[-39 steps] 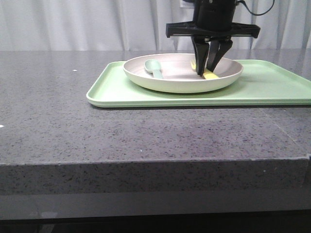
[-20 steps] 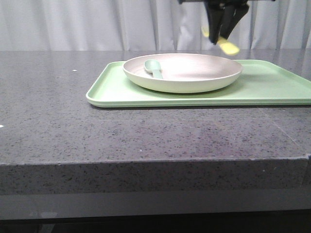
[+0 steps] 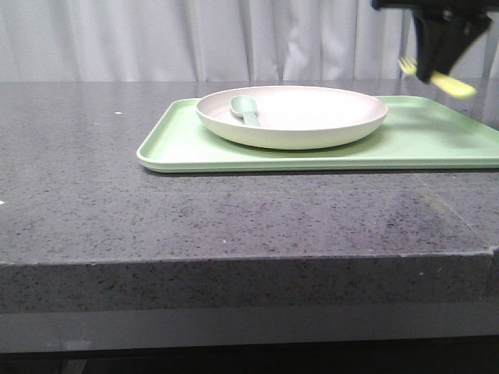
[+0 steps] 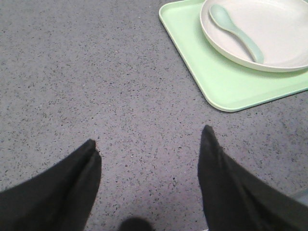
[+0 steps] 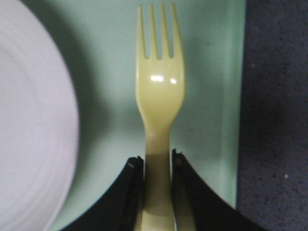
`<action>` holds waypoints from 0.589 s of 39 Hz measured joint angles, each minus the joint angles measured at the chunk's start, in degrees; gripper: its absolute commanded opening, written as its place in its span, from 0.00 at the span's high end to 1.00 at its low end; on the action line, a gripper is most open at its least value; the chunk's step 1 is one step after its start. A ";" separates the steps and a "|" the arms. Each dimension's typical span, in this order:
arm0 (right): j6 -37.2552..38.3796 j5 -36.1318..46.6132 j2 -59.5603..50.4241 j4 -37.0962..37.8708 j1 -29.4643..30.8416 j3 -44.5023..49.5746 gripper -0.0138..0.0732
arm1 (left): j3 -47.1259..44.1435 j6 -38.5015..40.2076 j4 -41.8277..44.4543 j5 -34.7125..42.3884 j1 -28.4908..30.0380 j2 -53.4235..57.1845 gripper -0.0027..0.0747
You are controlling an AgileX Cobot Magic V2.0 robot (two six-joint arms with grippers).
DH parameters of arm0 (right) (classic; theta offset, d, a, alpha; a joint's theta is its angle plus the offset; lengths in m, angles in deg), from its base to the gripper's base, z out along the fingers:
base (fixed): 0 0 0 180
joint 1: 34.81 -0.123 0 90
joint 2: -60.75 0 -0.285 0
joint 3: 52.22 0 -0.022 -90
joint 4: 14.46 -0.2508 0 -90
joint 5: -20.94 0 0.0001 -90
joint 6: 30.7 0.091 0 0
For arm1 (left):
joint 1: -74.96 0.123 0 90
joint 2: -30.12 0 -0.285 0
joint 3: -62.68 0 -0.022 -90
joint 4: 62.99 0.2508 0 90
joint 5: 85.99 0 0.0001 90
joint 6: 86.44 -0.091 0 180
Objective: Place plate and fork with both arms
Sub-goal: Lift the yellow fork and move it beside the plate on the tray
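The right gripper (image 5: pixel 156 166) is clamped on the handle of the yellow fork (image 5: pixel 159 101), holding it in the air above the right part of the green tray (image 3: pixel 437 140), off to the side of the plate (image 3: pixel 292 117). In the right wrist view the tines point away from the fingers, w/ tray under them and the plate's rim just beside. The plate sits on the tray w/ a pale green spoon (image 4: pixel 236 31) lying in it. The left gripper (image 4: pixel 149 163) hangs spread apart over bare countertop (image 4: pixel 96 72), holding nothing, well apart from the tray.

Risks, as I judge them:
1. Grip is narrow, only on the thin handle, so the fork could twist or slip w/ a quick swing and drop onto the tray or counter.
2. In the front view the fork looks tilted; set down like that, 1 end lands 1st and it may bounce or skid.
3. The plate is not yet moved. The left arm has to reach a shallow rim, and a poor pinch could tip it and spill the spoon.
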 measured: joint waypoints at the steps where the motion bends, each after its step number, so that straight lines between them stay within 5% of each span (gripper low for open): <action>1: -0.09 0.00 0.00 0.00 0.39 0.64 0.71 | 0.00 0.00 0.00 0.00 0.00 0.00 0.41; 23: -0.83 0.61 2.53 -0.70 1.51 3.87 0.70 | 0.00 0.00 0.00 0.21 0.00 0.00 0.41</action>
